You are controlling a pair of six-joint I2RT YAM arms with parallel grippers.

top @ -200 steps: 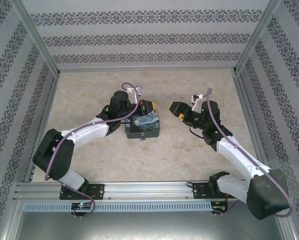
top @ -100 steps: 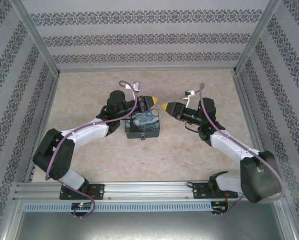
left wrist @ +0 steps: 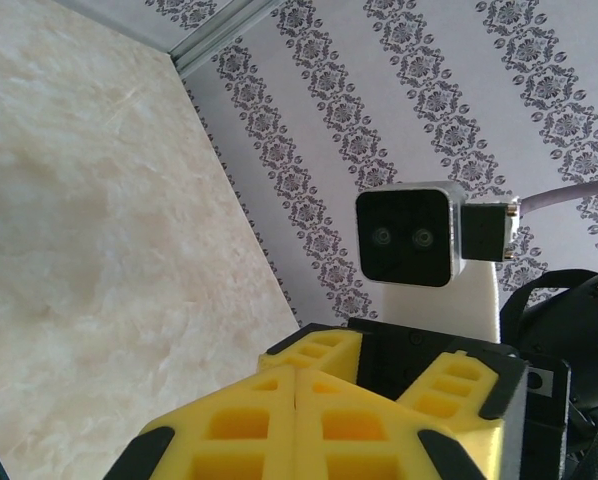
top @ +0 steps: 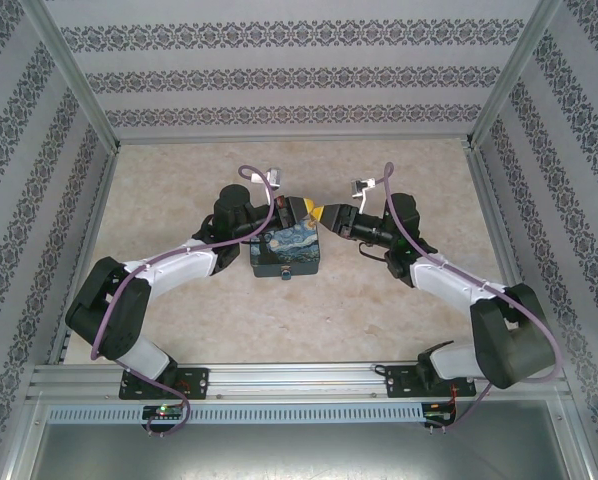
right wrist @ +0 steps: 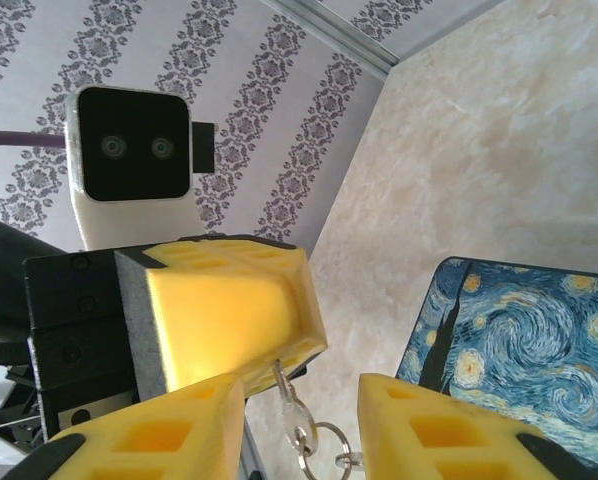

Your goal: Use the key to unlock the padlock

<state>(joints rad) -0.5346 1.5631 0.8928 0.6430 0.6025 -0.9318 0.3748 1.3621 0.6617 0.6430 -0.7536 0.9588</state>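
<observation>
My left gripper (top: 299,209) is shut on the key (right wrist: 297,425). In the right wrist view the key's blade sticks out of the left gripper's yellow fingers (right wrist: 229,310), and its head and rings hang free below. My right gripper (right wrist: 299,388) is open, tip to tip with the left one, its fingers on either side of the key without touching it. In the top view both grippers meet above the far edge of the Starry Night box (top: 287,248). A tiny bluish padlock (top: 286,274) seems to sit at the box's near edge.
The box stands on a beige marbled table (top: 199,300). Patterned walls (top: 299,80) with metal frame posts enclose the table on three sides. The right wrist's camera housing (left wrist: 409,240) faces the left wrist closely. Purple cables (top: 254,172) loop over both arms.
The right arm swung left until its gripper met the left gripper, and its jaws narrowed around the hanging key. The left gripper stayed shut and barely shifted.
</observation>
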